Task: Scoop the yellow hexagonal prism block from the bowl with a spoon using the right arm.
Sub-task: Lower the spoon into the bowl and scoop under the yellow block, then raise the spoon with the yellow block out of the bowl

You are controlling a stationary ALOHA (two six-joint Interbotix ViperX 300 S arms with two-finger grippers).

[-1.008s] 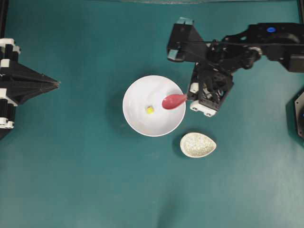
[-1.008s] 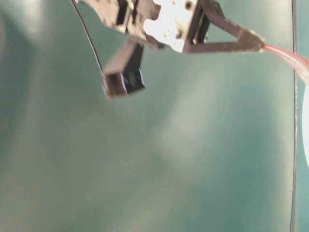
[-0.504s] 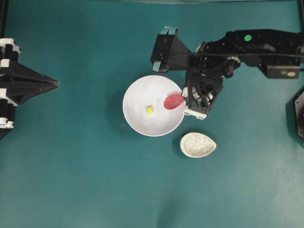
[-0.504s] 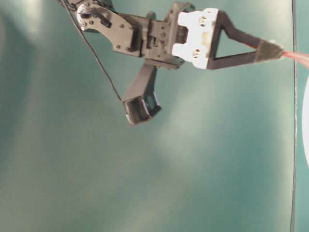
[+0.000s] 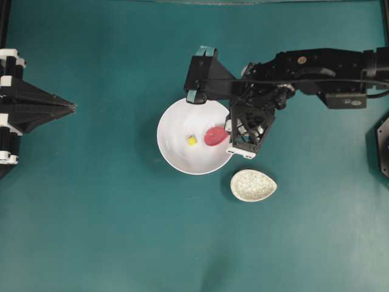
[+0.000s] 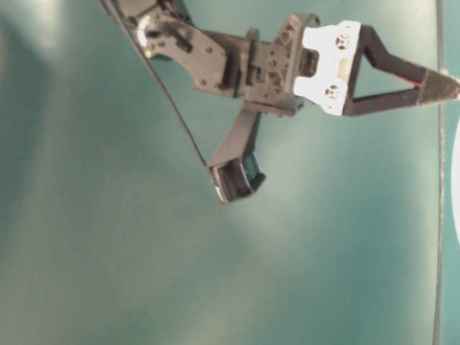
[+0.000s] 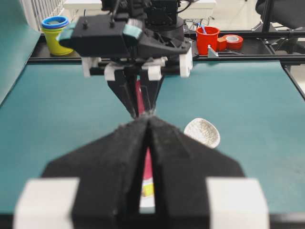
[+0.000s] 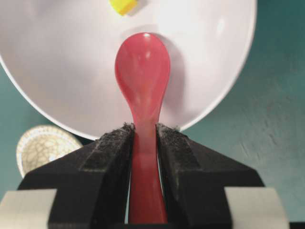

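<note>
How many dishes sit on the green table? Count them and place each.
2. The white bowl sits mid-table, holding the yellow block. The small speckled dish lies apart from it, toward the lower right in the overhead view. Nothing suggests a hidden one.

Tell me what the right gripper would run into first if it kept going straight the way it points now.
Probably the bowl: the right gripper points into it, with the spoon it holds leading. The spoon's scoop would likely meet the bowl's inside, near the yellow block; depth is unclear.

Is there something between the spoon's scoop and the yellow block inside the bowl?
Nothing visible. The spoon, held by the right gripper, has its scoop over the bowl, and only bare white surface lies between it and the yellow block.
</note>
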